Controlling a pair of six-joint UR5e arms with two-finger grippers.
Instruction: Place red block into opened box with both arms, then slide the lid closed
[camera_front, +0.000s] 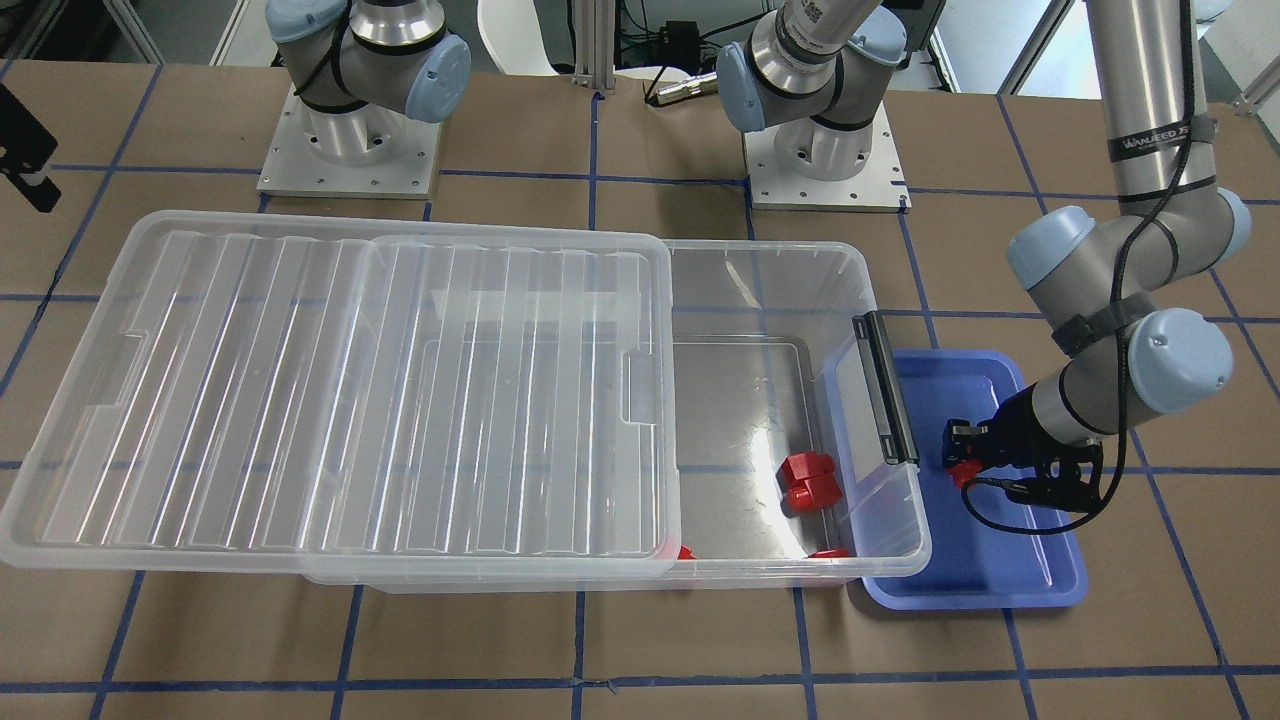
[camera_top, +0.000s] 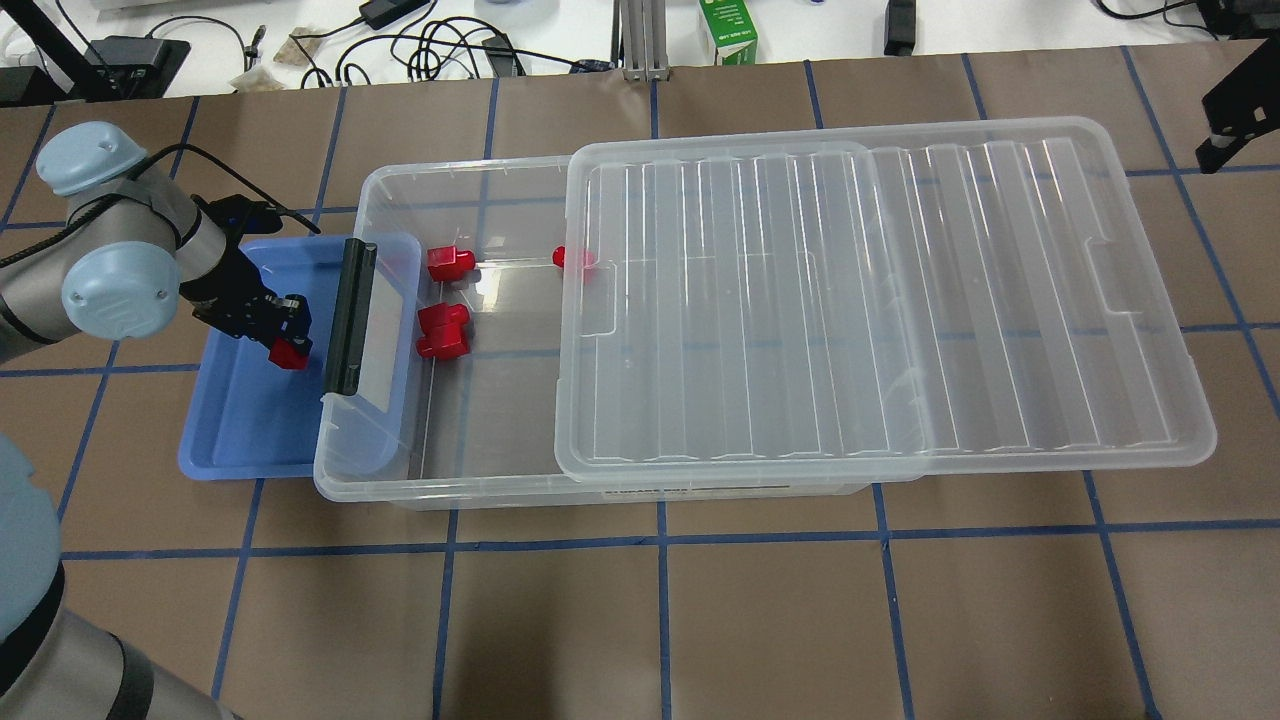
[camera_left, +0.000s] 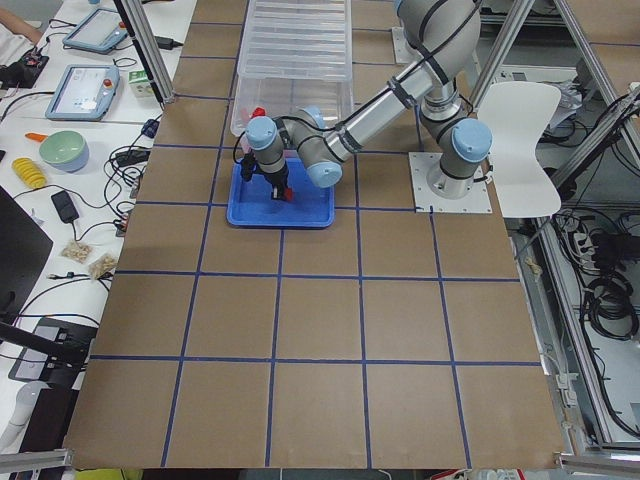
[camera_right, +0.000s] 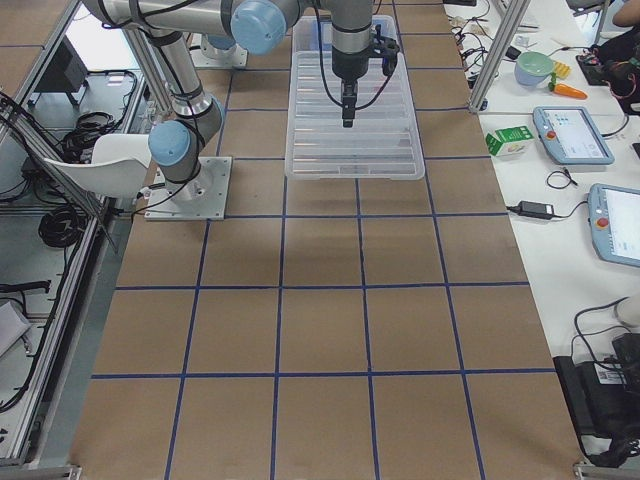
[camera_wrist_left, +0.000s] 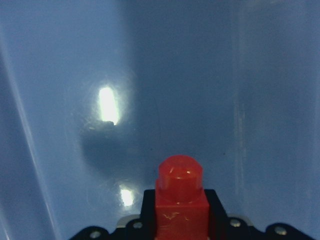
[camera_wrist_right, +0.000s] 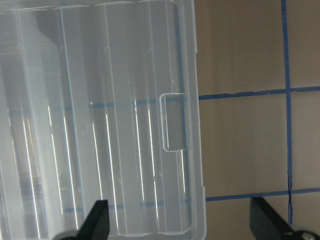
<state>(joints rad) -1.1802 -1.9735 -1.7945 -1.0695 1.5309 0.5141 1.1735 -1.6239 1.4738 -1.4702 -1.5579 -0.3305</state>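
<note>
My left gripper (camera_top: 289, 338) is shut on a small red block (camera_wrist_left: 180, 192), stub end pointing out, held just over the blue tray (camera_top: 230, 440) beside the box's black handle (camera_top: 347, 315). The front-facing view shows that gripper (camera_front: 962, 455) too. The clear box (camera_top: 400, 492) is open at its handle end. The ribbed lid (camera_top: 900, 300) covers the rest and overhangs the far end. My right gripper (camera_wrist_right: 182, 220) hangs open above the lid's notched short end (camera_wrist_right: 172, 122), holding nothing.
Three red pieces lie in the box's open part: a chunky one (camera_top: 444, 331), one by the far wall (camera_top: 450, 262), one at the lid's edge (camera_top: 570, 257). Cables and a green carton (camera_top: 728, 28) lie beyond the table.
</note>
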